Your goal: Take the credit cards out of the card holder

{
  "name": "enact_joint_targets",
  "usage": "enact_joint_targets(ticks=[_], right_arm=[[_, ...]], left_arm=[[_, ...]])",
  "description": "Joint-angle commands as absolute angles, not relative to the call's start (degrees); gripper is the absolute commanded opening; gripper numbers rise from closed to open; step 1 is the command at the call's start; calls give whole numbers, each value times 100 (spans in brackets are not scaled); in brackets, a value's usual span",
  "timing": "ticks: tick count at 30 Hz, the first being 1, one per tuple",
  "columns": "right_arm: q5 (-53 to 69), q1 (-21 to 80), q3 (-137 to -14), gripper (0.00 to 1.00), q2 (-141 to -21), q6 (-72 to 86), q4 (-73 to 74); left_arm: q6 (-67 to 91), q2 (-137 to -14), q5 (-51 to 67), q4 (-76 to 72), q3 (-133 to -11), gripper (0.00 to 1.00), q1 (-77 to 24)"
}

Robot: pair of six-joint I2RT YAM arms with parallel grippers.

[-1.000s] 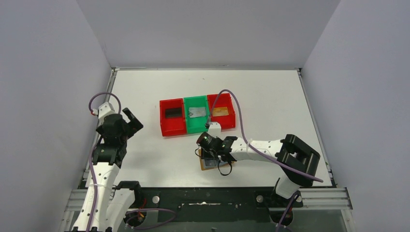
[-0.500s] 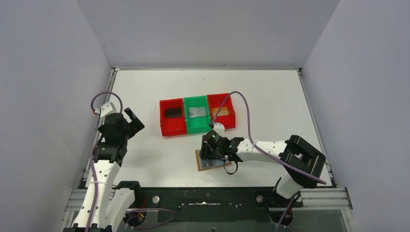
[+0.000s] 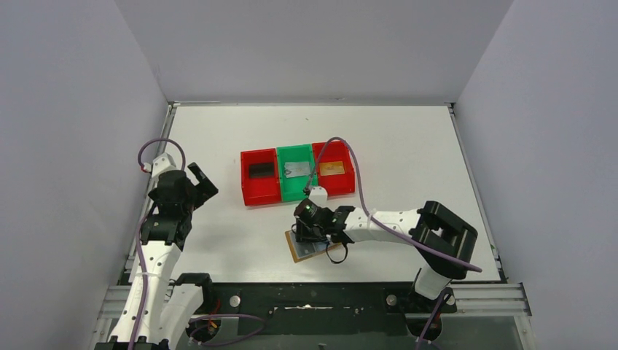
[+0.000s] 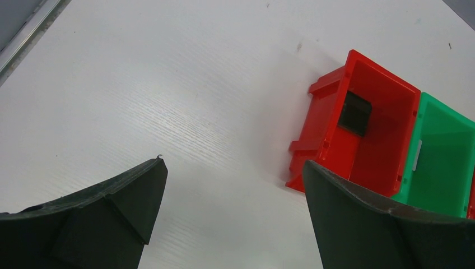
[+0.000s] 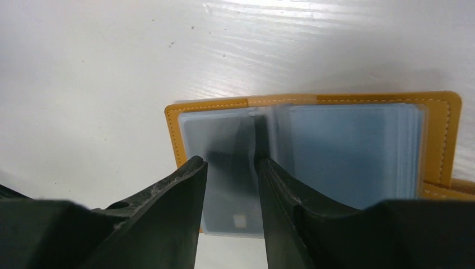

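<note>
Left jaws: spread wide, empty, over surface (image 4: 168, 84).
Right jaws: narrowly parted, tips touching left sleeve of card holder (image 5: 347, 151).
Holder: lying open under right jaws.
Black card (image 4: 355, 114): in red bin (image 4: 325, 134) beyond left jaws.

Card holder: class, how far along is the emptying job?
Done: a black card, a silver card and an orange card lie in separate bins. In hand: right fingers sit over the open card holder. Left: a sleeve may hold another card.
</note>
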State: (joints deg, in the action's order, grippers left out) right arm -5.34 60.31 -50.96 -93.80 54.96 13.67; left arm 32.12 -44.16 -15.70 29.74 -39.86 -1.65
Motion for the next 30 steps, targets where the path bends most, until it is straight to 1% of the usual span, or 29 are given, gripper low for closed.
enact_joint_targets(ticks=[1, 5, 10, 12, 17, 22, 24, 27, 30], right_arm=[[-1234, 6373, -5672, 40, -9622, 5293, 1932], [-1556, 6518, -6056, 37, -9967, 5271, 2525], [-1809, 6695, -6416, 34, -10335, 5266, 2941], [-1790, 6697, -6477, 31, -10446, 5258, 2998], [-1767, 6701, -6435, 18, -10478, 5254, 2905], [-1775, 6693, -6457, 7, -10486, 5230, 2839], [-1748, 6669, -6464, 0, -10476, 5199, 2788], [-1681, 6595, -6441, 0, -10334, 5191, 2657], [-1334, 6423, -6187, 0, -9974, 5160, 2134]], left_arm=[[3100, -4378, -1518, 2654, -4019, 94, -149], [3108, -4351, -1548, 2672, -4019, 94, -158], [3109, -4359, -1549, 2672, -4025, 94, -167], [3110, -4367, -1547, 2672, -4019, 94, -167], [3111, -4372, -1539, 2672, -4025, 94, -167], [3111, -4386, -1540, 2663, -4023, 94, -167], [3111, -4384, -1530, 2663, -4022, 94, -167], [3103, -4389, -1494, 2654, -4021, 94, -176], [3074, -4394, -1403, 2625, -4015, 94, -184]])
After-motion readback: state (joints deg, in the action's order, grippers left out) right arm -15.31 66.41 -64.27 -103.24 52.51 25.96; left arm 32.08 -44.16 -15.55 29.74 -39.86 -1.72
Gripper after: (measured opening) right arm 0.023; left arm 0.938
